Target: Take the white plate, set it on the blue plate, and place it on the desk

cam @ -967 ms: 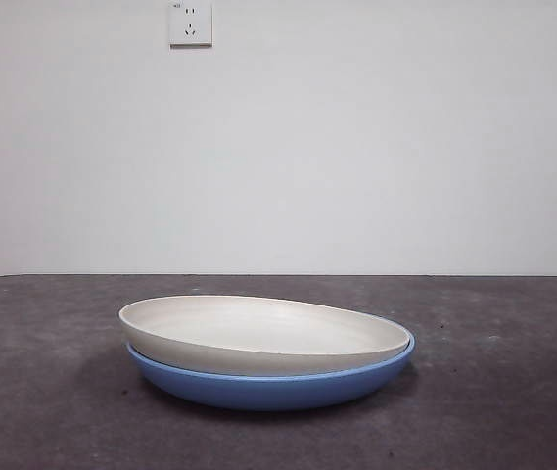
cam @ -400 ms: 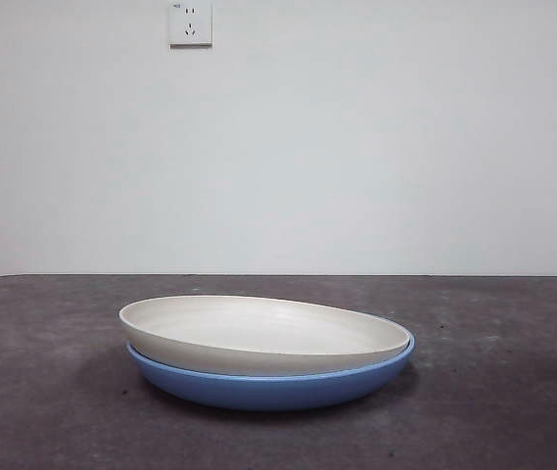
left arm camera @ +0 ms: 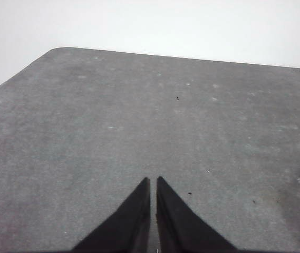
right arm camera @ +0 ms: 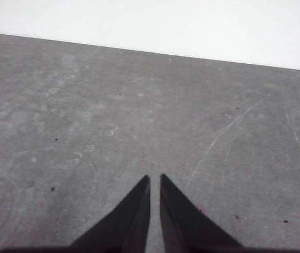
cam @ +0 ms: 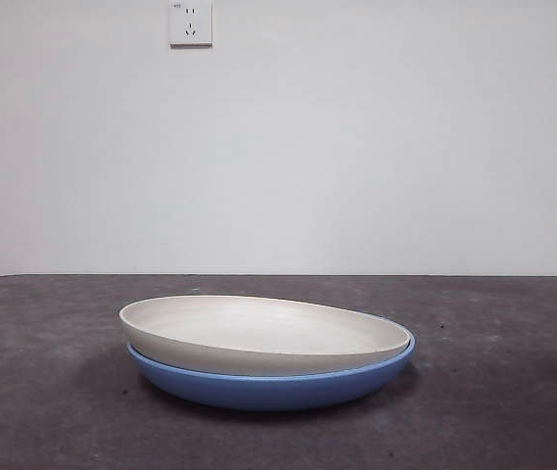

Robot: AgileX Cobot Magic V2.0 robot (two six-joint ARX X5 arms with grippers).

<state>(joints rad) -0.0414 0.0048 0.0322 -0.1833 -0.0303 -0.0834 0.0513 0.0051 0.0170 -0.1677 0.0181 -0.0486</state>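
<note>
Resting in the blue plate [cam: 258, 390], the white plate [cam: 258, 335] sits slightly tilted at lower centre of the front view, on the desk [cam: 43, 411]. Left gripper [left arm camera: 153, 180] and right gripper [right arm camera: 154, 178] jaws are closed, empty, above bare desk.

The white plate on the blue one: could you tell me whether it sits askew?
Slightly. The white plate lies tilted in the blue plate, its left rim raised. Nothing looks damaged or spilled on the desk.

Plain white wall [cam: 356, 147], wall socket [cam: 190, 23].
</note>
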